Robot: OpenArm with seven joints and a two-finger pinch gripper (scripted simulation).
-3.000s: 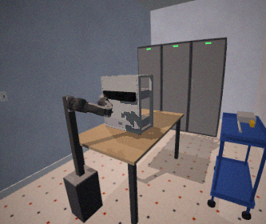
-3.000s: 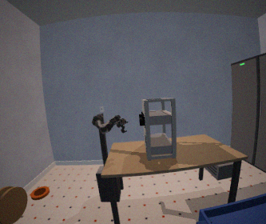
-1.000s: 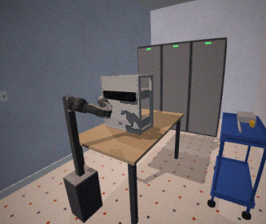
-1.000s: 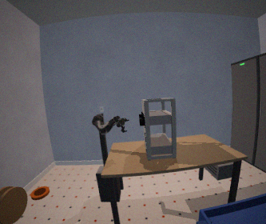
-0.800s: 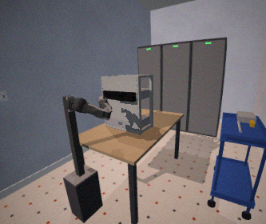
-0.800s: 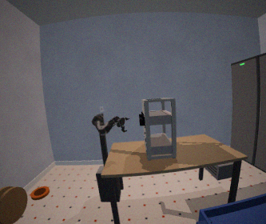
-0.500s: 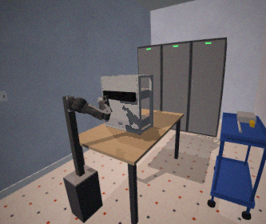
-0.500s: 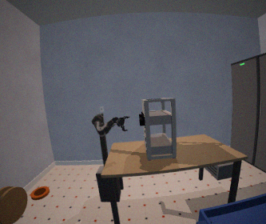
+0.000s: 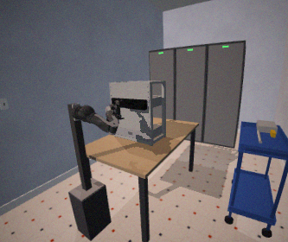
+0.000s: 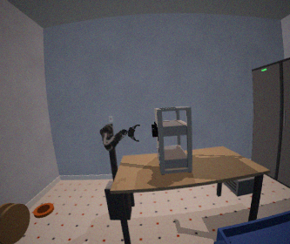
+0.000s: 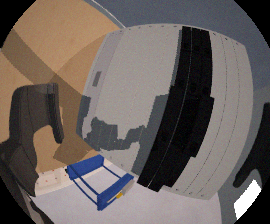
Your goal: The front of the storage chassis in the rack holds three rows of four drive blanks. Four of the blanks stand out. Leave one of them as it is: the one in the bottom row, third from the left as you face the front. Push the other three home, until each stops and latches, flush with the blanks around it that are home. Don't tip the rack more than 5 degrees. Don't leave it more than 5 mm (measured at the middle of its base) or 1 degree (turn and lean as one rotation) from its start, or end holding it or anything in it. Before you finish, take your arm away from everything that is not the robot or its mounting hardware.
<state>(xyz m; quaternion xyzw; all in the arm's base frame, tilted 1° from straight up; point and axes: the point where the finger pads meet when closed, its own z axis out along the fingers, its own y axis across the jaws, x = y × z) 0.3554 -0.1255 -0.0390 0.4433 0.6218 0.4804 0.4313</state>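
The rack [image 9: 131,88] [image 10: 189,139] [image 11: 136,55] stands upright on the table, its pale front toward the arm. The chassis front [image 9: 134,104] [image 11: 186,100] is a black band across it, running top to bottom in the wrist view, with stepped edges. Some blanks [image 10: 155,130] stick out past the rack's front in the exterior view. They are too dark to tell one by one which stand out. My gripper [image 9: 118,110] [image 10: 138,133] [image 11: 139,134] is open and empty, in front of the rack at about the chassis's height, with a gap between its fingertips and the blanks.
The wooden table [image 9: 108,156] [image 10: 226,174] [image 11: 61,25] carries the rack. A blue cart [image 9: 254,190] [image 11: 86,167] stands beyond the table's right side. Tall grey cabinets [image 9: 190,91] [image 10: 267,113] stand behind. The arm's post [image 9: 80,151] stands at the table's near left edge.
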